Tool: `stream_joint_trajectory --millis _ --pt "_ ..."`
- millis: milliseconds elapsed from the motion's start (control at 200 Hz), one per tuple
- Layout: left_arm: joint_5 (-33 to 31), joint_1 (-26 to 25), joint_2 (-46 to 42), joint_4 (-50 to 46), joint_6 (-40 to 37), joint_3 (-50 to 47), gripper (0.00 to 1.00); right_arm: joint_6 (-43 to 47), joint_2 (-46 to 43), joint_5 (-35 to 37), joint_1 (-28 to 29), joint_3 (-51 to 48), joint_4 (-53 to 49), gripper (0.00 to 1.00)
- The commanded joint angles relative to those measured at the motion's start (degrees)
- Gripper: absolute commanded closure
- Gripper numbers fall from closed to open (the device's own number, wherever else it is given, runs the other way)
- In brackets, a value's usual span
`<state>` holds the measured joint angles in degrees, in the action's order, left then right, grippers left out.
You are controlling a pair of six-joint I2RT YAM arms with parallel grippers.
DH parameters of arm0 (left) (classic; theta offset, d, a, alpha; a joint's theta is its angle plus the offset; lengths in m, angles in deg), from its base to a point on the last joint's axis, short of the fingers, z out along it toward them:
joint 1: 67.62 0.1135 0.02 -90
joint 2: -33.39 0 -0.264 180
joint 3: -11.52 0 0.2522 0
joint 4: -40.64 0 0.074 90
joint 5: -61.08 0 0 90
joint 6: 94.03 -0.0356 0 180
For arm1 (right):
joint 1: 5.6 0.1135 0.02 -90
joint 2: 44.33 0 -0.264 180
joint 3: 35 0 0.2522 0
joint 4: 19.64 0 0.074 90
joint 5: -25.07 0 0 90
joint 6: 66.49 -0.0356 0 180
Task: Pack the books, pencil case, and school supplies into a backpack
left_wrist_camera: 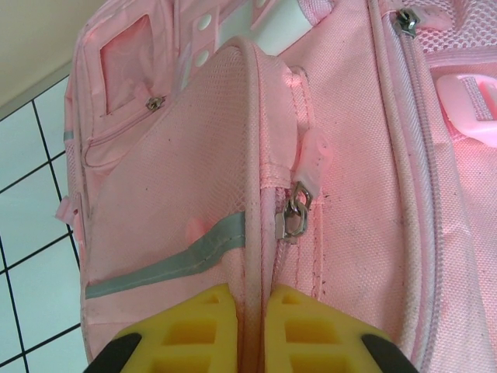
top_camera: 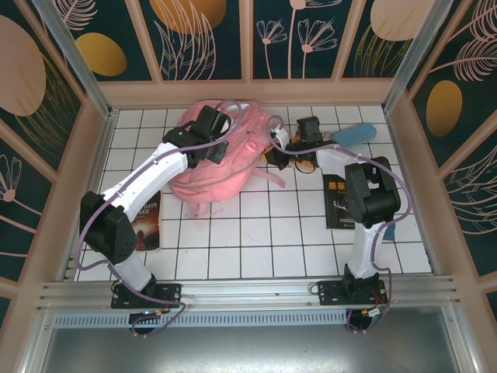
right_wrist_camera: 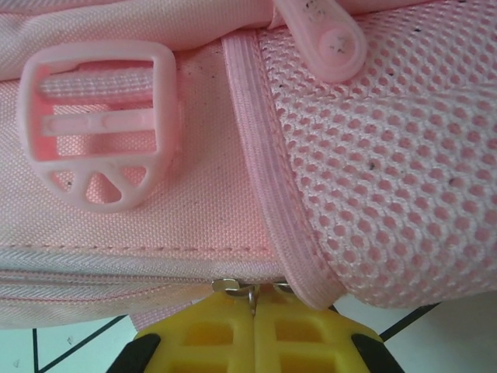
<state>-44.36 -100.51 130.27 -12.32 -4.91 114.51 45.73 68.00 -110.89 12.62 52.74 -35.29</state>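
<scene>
Right pincer [right_wrist_camera: 252,315] is squeezing shut on the little metal zipper pull [right_wrist_camera: 233,286] at the side of the pink backpack [top_camera: 221,175], just under the mesh pocket [right_wrist_camera: 388,171]. Left pincer [left_wrist_camera: 252,315] is pinching shut on the round pink seam [left_wrist_camera: 250,140] of the bag's front pocket and seems to be holding the bag steady. The backpack is lying on the white table [top_camera: 264,233], toward the back wall. It is looking zipped up, so I am guessing the bag is needing to be opened first.

Some things could be going wrong from here. The zipper pull is tiny and the pincer is only nipping it, so it could be slipping out when the arm is tugging. The zipper could also be catching on the soft cloth or the mesh beside it. If the left pincer is losing its seam, the whole bag could be sliding along instead of opening.

The orange book [top_camera: 149,225] is lying partly under the left arm. The black booklet [top_camera: 338,203] is lying beside the right arm. The blue pencil case [top_camera: 356,134] is sitting near the right pincer. A swinging arm or a sliding bag could be knocking them away.
</scene>
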Motion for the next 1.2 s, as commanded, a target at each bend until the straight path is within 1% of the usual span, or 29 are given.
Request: stream_joint_trajectory --millis 0,120,265,370,440,535,551,691,776,846,906,956,1101,1196 --pt "-1.91 0.41 -3.72 5.46 0.13 0.95 0.88 1.33 -2.54 1.73 0.24 -1.34 1.73 1.00" --pt "-2.80 0.37 -3.38 5.89 1.12 1.01 0.89 1.96 -4.46 1.83 0.22 -2.66 -0.07 1.00" --pt "-3.19 0.36 -2.30 7.35 4.40 1.22 0.90 1.37 -7.77 1.29 0.92 -6.01 -0.87 1.00" --pt "-3.08 0.37 -0.74 8.78 7.74 1.68 0.90 -0.03 -10.90 1.71 2.44 -9.25 -0.04 1.00" --pt "-2.74 0.38 0.27 10.00 9.79 1.89 0.90 -1.08 -12.43 2.03 4.66 -10.76 0.12 1.00" --pt "-1.18 0.38 0.95 11.30 11.96 3.12 0.91 -3.49 -14.26 4.50 8.48 -13.34 2.38 1.00" --pt "-0.72 0.41 2.55 11.57 12.18 3.27 0.91 -4.01 -14.58 4.89 9.03 -13.69 2.95 1.00" --pt "3.33 0.39 4.23 13.66 13.67 3.41 0.91 -10.09 -16.77 4.78 12.41 -17.32 9.74 1.00" --pt "5.22 0.37 5.10 14.31 14.23 3.49 0.91 -12.95 -17.90 4.74 12.81 -19.52 13.79 1.00" --pt "6.52 0.40 5.59 14.59 14.27 3.61 0.90 -14.97 -18.51 5.50 11.33 -21.35 16.78 1.00" --pt "7.80 0.49 5.70 14.30 13.83 3.90 0.86 -16.54 -18.63 6.03 9.22 -22.02 18.00 1.00" --pt "9.88 0.86 5.88 13.42 13.49 4.27 0.79 -16.93 -18.48 5.97 7.23 -21.94 17.93 1.00" --pt "15.26 3.23 5.09 9.05 11.45 3.02 0.51 -16.36 -17.36 5.78 3.48 -20.38 17.38 1.00" --pt "17.15 4.65 3.67 7.29 6.99 -0.22 0.41 -15.57 -15.38 5.96 1.48 -18.53 16.49 1.00"
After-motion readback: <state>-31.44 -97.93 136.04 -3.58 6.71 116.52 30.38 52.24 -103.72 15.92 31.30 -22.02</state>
